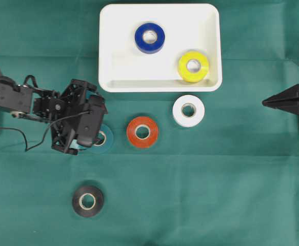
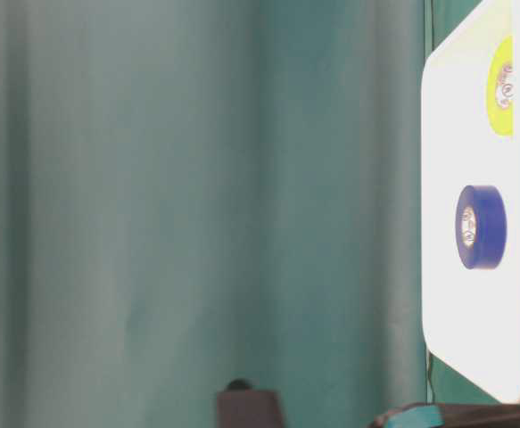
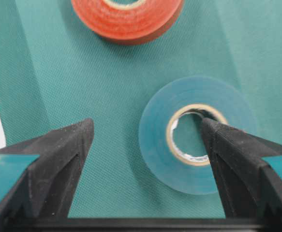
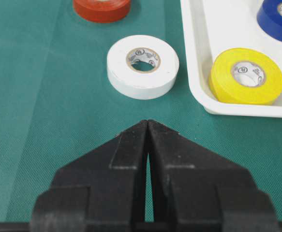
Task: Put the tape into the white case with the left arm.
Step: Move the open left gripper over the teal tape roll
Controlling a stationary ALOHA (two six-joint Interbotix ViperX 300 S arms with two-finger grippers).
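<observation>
A teal tape roll lies flat on the green cloth, partly under my left gripper in the overhead view, where the roll peeks out. My left gripper is open and low over it. Its right finger sits in the roll's core hole, and its left finger is over bare cloth to the roll's left. The white case stands behind, holding a blue roll and a yellow roll. My right gripper is shut and empty at the right edge.
An orange roll lies just right of the teal roll, and shows at the top of the left wrist view. A white roll lies in front of the case. A black roll lies nearer the front.
</observation>
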